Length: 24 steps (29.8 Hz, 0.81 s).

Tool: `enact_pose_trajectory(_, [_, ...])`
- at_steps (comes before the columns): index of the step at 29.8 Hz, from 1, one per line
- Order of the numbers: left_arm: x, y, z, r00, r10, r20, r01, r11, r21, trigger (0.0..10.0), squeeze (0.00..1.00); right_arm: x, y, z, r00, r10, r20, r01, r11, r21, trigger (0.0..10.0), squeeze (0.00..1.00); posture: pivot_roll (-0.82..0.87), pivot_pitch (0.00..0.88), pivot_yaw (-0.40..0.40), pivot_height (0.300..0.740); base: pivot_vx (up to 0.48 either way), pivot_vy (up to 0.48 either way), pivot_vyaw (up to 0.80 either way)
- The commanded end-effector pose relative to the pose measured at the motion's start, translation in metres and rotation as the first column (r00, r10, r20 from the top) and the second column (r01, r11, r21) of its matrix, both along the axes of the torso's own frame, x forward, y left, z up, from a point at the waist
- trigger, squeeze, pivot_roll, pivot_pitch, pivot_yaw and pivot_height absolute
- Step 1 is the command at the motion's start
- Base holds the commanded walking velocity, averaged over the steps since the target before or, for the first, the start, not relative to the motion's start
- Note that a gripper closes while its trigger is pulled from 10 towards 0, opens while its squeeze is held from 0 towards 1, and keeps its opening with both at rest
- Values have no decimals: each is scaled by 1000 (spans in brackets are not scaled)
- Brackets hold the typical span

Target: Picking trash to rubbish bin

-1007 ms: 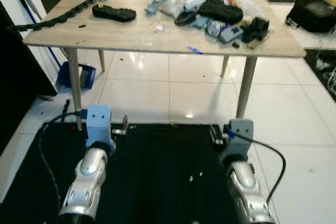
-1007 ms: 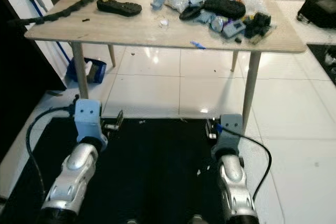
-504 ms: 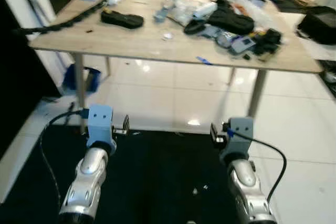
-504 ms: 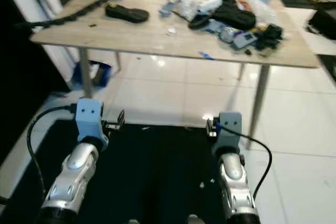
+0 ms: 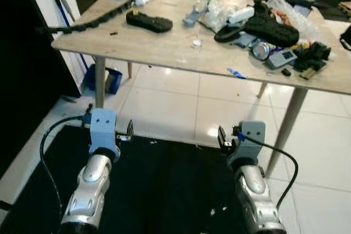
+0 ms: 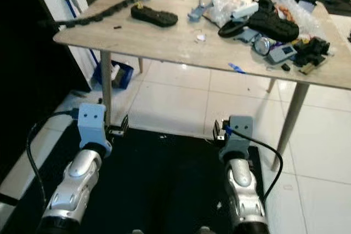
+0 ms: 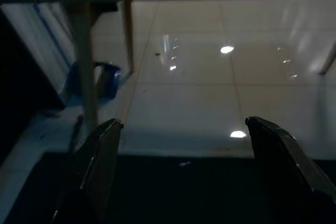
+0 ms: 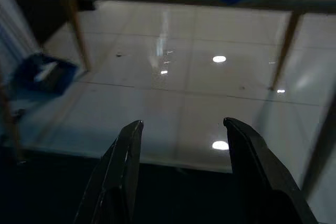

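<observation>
Before me stands a long wooden worktop (image 5: 164, 47) on slim legs, over a glossy white tiled floor (image 5: 170, 102), and under my arms lies a black mat (image 5: 164, 190). Against the white wall at my left lean long-handled tools (image 5: 63, 6), and a blue bin (image 5: 112, 79) sits on the floor behind the worktop's near left leg. A black segmented chain (image 5: 90, 21) runs along the worktop's left edge, and just beside it lies a black shoe sole (image 5: 149, 22). On the far right half the trash is heaped: a black shoe (image 5: 271, 28) on top of clear plastic bags (image 5: 296, 15), a white bottle (image 5: 241, 13) near it, a metal can (image 5: 260, 50) touching a small grey device (image 5: 281, 57), and black plastic parts (image 5: 313, 56) at the right end. A small blue scrap (image 5: 236, 73) lies alone near the front edge. My left claw (image 7: 184, 129) hovers low over the mat's far edge, its two black fingers (image 7: 100, 156) spread wide apart and empty. My right claw (image 8: 181, 129) hangs likewise in front of the worktop, fingers (image 8: 247, 161) parted with nothing between them, well apart from the trash above.
</observation>
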State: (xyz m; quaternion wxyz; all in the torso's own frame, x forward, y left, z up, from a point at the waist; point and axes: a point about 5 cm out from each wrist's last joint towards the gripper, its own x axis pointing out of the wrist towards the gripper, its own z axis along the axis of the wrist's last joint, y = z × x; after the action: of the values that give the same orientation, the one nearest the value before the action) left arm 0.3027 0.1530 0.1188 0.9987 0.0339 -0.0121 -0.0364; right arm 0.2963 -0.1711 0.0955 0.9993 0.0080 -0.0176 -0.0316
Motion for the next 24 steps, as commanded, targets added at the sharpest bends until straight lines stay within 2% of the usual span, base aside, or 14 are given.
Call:
enact_pose_trajectory(1, [-2, 7, -5, 1000, 19, -19, -19, 1000, 22, 10000, 0, -2, 3, -5, 1000, 7, -10, -7, 1000, -5, 10000, 0, 27, 121, 15, 740, 296, 0, 0])
enact_pose_trajectory(9, [-2, 10, -5, 1000, 20, -20, -19, 999, 25, 10000, 0, -2, 6, -5, 999, 31, -12, -31, 999, -27, 10000, 0, 32, 121, 16, 740, 295, 0, 0])
enact_pose_trajectory(14, [-2, 10, -5, 1000, 19, -21, -19, 999, 27, 10000, 0, -2, 6, -3, 1000, 25, 1, -25, 999, -37, 10000, 0, 31, 124, 18, 740, 292, 0, 800])
enact_pose_trajectory(18, [-3, 10, -6, 1000, 16, -24, -16, 999, 28, 10000, 0, -3, 4, -1, 1000, 15, 13, -15, 1000, -6, 10000, 0, 29, 126, 17, 740, 295, 0, 0])
enact_pose_trajectory(24, [-3, 9, -7, 1000, 14, -26, -13, 999, 29, 10000, 0, -3, 3, -1, 1000, 15, 13, -15, 1000, -9, 10000, 0, 30, 131, 16, 740, 294, 0, 0])
